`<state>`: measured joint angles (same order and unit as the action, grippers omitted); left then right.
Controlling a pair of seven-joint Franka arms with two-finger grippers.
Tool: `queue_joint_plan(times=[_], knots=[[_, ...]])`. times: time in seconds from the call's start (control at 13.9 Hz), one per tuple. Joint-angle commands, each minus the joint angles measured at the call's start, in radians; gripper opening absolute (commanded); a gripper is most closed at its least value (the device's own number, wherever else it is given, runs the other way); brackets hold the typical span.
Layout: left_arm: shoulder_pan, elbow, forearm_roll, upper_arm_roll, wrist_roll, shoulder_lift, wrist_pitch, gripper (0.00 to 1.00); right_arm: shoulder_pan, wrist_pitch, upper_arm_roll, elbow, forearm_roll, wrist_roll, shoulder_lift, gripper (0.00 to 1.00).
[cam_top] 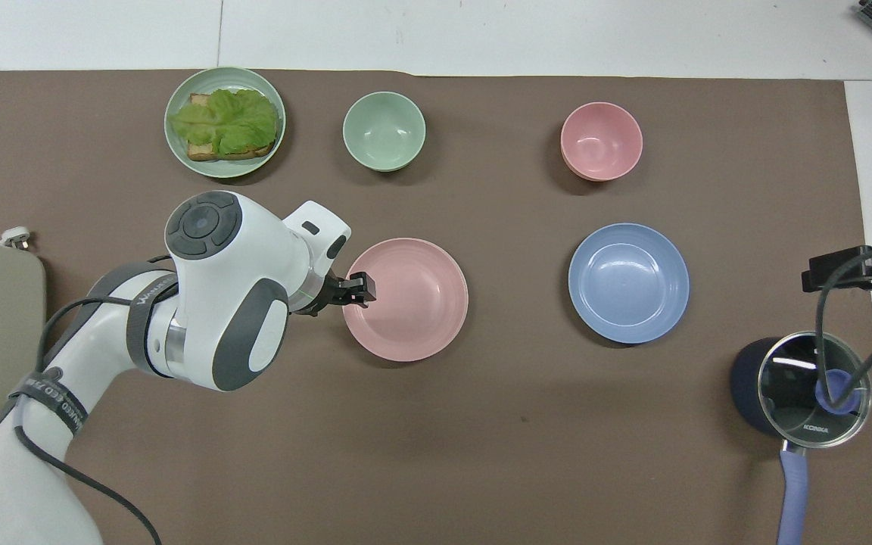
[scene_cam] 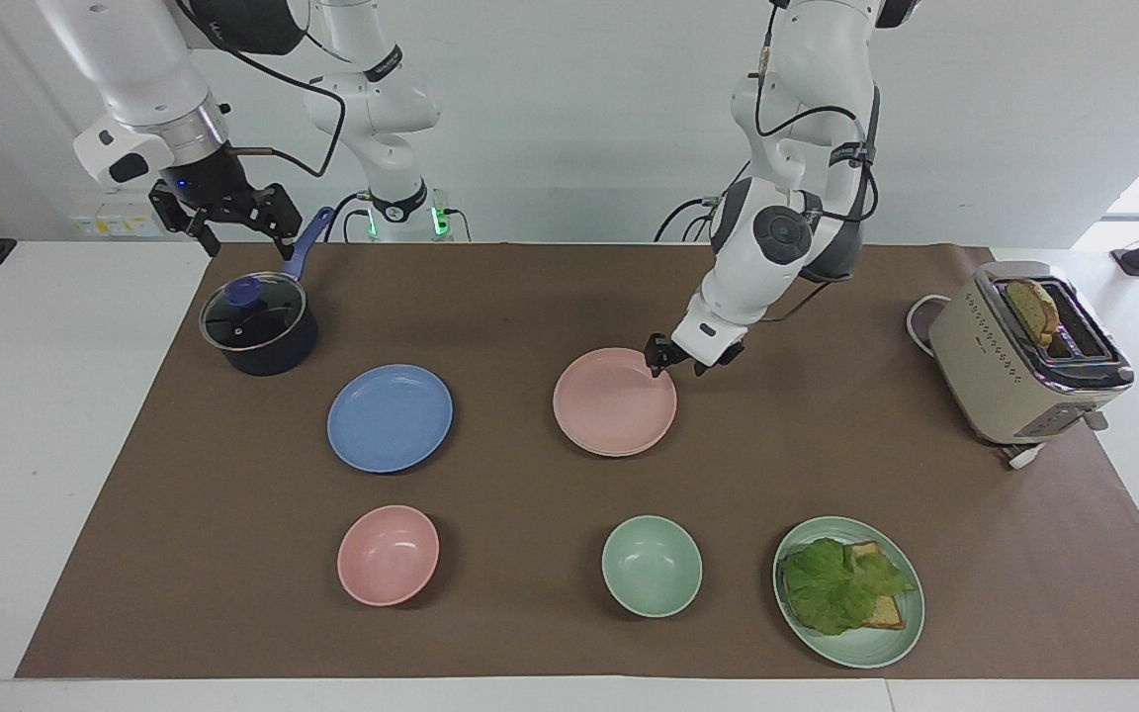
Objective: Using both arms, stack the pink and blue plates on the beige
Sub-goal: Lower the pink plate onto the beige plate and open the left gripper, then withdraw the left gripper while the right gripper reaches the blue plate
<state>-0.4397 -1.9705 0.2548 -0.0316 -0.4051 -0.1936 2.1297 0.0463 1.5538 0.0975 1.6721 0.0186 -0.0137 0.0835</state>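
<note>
The pink plate (scene_cam: pixel 614 403) (cam_top: pixel 409 303) lies flat in the middle of the brown mat. It covers the beige plate, which is hidden beneath it. My left gripper (scene_cam: pixel 676 364) (cam_top: pixel 356 288) is open just above the pink plate's rim, on the side toward the left arm's end, and holds nothing. The blue plate (scene_cam: pixel 390 417) (cam_top: pixel 628 281) lies alone on the mat toward the right arm's end. My right gripper (scene_cam: pixel 223 222) waits open in the air over the table's edge by the pot.
A dark pot with a glass lid (scene_cam: pixel 258 323) stands near the right arm. Farther from the robots sit a pink bowl (scene_cam: pixel 388 555), a green bowl (scene_cam: pixel 651 566) and a green plate (scene_cam: pixel 901 633) of toast and lettuce. A beige toaster (scene_cam: pixel 1024 351) stands at the left arm's end.
</note>
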Motion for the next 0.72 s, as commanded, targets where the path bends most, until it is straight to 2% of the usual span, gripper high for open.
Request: queue_joint_plan(times=[0.0, 0.14, 0.43, 0.65], knots=[[0.028, -0.008, 0.000, 0.016, 0.011, 0.010, 0.015, 1.00, -0.006, 0.015, -0.007, 0.035, -0.002, 0.001, 0.027, 1.00], [0.090, 0.012, -0.015, 0.019, 0.081, 0.000, 0.000, 1.00, -0.006, 0.067, -0.007, 0.061, -0.003, 0.003, 0.030, 1.00], [0.258, 0.041, -0.129, 0.019, 0.247, 0.014, -0.088, 1.00, -0.010, 0.201, -0.007, 0.159, -0.005, 0.000, 0.012, 1.00], [0.366, 0.058, -0.170, 0.021, 0.385, 0.014, -0.114, 1.00, -0.010, 0.273, -0.007, 0.181, -0.044, 0.004, -0.051, 1.00]])
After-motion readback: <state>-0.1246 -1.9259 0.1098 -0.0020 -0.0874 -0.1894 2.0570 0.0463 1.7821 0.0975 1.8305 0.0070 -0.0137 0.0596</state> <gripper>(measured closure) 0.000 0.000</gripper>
